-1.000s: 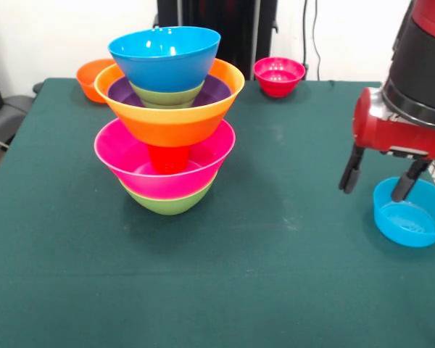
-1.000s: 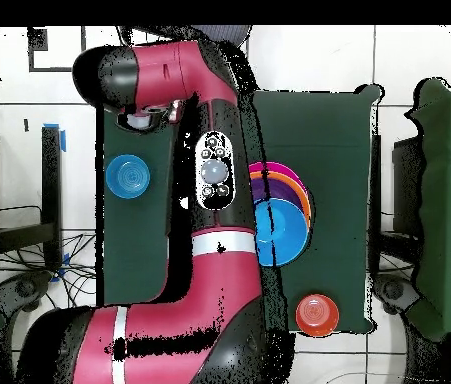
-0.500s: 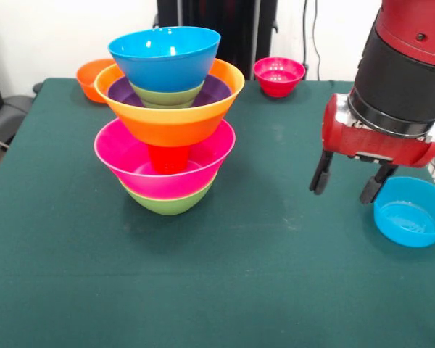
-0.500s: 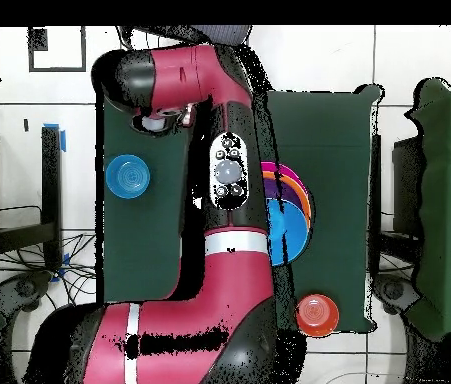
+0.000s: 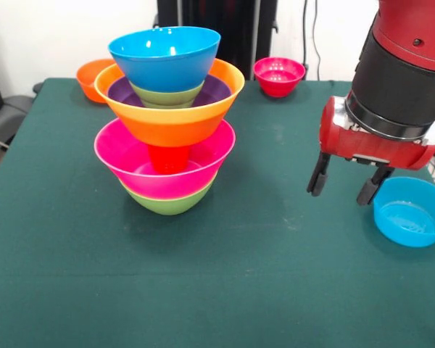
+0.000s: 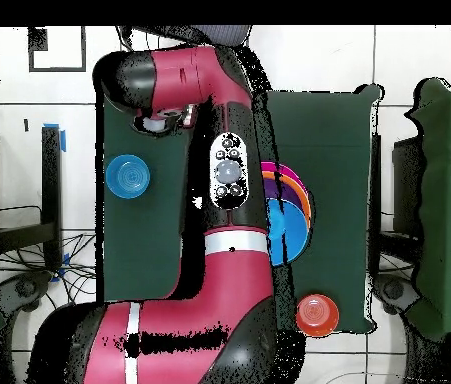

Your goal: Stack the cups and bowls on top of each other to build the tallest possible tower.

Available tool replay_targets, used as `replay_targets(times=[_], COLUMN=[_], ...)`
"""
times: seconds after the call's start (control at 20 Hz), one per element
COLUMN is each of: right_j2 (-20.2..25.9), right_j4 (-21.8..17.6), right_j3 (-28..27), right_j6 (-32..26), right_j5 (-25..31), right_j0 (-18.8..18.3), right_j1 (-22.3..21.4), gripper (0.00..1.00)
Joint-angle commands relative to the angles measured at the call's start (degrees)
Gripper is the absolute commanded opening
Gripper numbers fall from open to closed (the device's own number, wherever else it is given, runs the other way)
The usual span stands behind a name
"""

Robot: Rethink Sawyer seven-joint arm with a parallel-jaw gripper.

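The tower (image 5: 168, 119) stands at nine o'clock from the gripper (image 5: 345, 187), well apart. The small blue bowl (image 5: 411, 211) sits loose on the table just at its four o'clock. Its fingers hang spread, empty.

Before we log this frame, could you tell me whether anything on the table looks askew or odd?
Nothing is spilled or broken. One oddity: in the tower the big orange bowl rests on a red cup standing in the pink bowl, so it sits perched high rather than nested. The stack looks upright.
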Motion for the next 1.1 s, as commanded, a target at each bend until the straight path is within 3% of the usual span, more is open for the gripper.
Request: replay_targets(times=[0.05, 1.1], right_j2=[1.88, 2.56], right_j4=[-4.26, -4.75], right_j3=[4.64, 2.71], right_j6=[-14.52, -16.20], right_j5=[2.79, 3.66], right_j0=[-0.65, -1.10], right_j1=[0.83, 1.43], gripper=[1.00, 1.00])
